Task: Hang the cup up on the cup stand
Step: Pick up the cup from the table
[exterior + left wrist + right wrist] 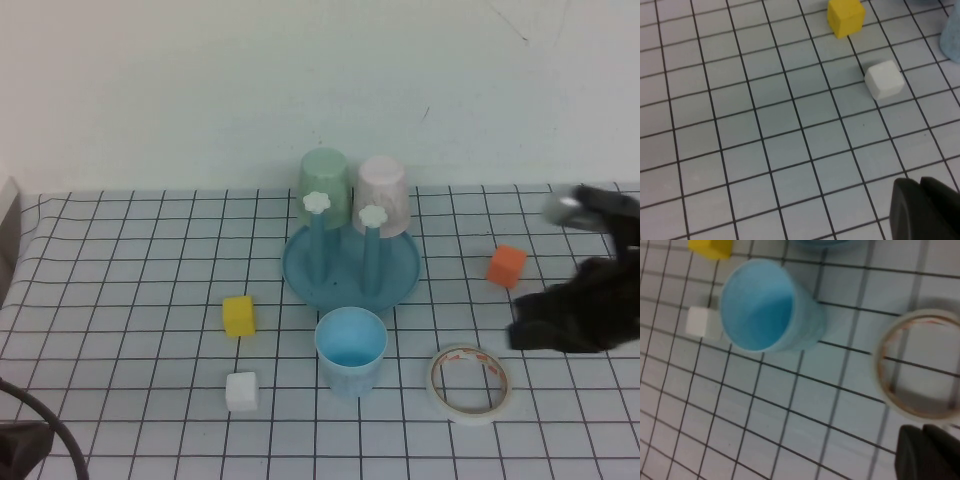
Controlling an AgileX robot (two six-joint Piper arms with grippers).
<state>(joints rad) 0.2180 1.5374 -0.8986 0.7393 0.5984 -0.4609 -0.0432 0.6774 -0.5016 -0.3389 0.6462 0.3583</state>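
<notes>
High view: cup (pixel 351 349) stands upright, mouth up, on the desk just in front of the cup stand (pixel 351 272), about mid-desk toward the near edge. The stand's two back pegs already carry a green cup (pixel 325 186) and a pink cup (pixel 383 196); the front pegs are free. Right gripper (pixel 530 335) hovers toward the right edge, past the tape roll (pixel 469 383), so the cup lies toward the desk's left edge from it. Left gripper (pixel 20 445) is parked at the near-left corner, farther off. Right arm is the nearer one.

Left wrist view: left gripper (pixel 925 210) closed, empty; the yellow block (pixel 845 17) and white block (pixel 884 80) lie ahead of it, cup only a sliver at frame edge.

Right wrist view: right gripper (pixel 927 452) closed, holding nothing (needs opening first). Cup (pixel 767 307) lies beyond the tape roll (pixel 917 365), long axis vertical, open mouth visible.
</notes>
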